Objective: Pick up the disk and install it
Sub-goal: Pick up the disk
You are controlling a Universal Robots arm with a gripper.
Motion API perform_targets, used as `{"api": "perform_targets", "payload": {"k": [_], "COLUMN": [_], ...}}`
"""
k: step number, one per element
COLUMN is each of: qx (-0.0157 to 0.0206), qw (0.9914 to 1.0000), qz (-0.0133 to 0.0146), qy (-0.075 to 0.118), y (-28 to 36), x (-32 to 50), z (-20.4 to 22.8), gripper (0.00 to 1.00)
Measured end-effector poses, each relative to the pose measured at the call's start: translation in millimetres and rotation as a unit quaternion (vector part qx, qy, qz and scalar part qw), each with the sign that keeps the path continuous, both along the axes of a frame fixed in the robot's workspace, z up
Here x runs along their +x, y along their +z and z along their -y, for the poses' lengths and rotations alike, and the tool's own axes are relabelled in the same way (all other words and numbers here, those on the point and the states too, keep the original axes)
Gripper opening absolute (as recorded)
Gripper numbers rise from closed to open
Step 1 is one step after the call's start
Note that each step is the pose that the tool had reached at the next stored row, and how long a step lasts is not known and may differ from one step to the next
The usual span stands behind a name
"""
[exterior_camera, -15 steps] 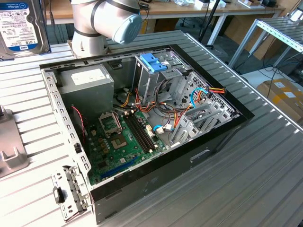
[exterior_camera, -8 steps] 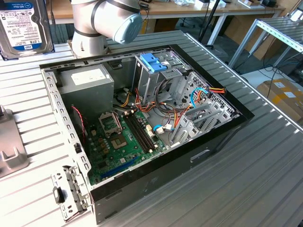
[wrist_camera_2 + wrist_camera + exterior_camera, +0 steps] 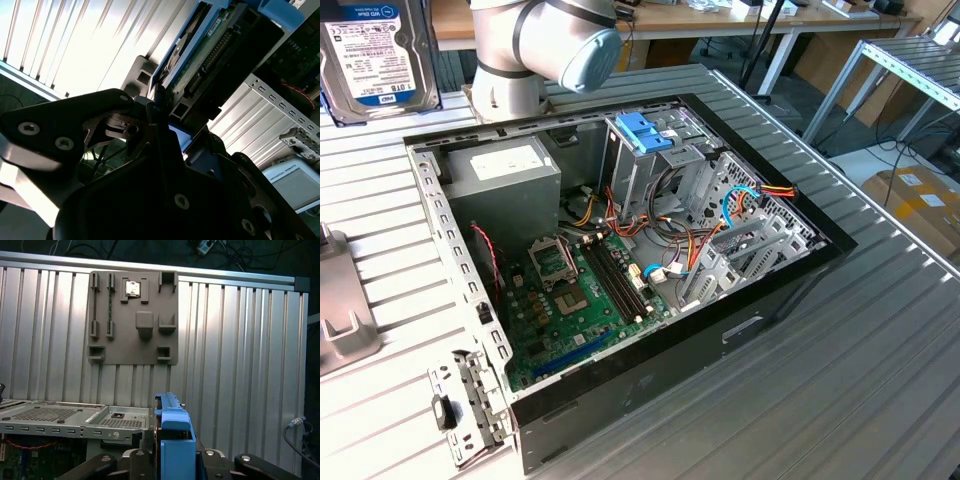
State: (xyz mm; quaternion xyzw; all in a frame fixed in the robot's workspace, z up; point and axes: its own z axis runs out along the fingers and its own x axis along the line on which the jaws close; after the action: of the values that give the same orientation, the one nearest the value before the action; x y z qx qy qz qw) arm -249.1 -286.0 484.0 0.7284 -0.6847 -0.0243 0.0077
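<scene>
1. Blue-railed, the disk (image 3: 175, 440) sits clamped between my jaws in the first wrist view.
2. In the exterior view I see the disk (image 3: 375, 50) at the upper left of the frame, white label towards the camera, up-left of the open computer case (image 3: 670, 365).
3. A grey fixture plate (image 3: 132, 320) lies on the ribbed metal surface (image 3: 240, 365).

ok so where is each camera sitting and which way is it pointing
Exterior view: off the arm, looking down into the open computer case on the ribbed table; the arm's grey joint shows.
First wrist view: on the arm, facing past the jaws and the disk toward a grey plate.
Second wrist view: on the arm, behind the jaws, facing the circuit side of the disk.
Shared: both wrist views show the disk held in the jaws.
</scene>
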Motion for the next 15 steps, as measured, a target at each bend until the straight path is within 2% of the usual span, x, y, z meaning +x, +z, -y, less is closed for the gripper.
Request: {"api": "perform_targets", "payload": {"k": [15], "qx": [0.0000], "qw": [1.00000], "qz": [0.0000], "qy": [0.000], "y": [0.0], "x": [14.8], "z": [0.0], "gripper": [0.37]}}
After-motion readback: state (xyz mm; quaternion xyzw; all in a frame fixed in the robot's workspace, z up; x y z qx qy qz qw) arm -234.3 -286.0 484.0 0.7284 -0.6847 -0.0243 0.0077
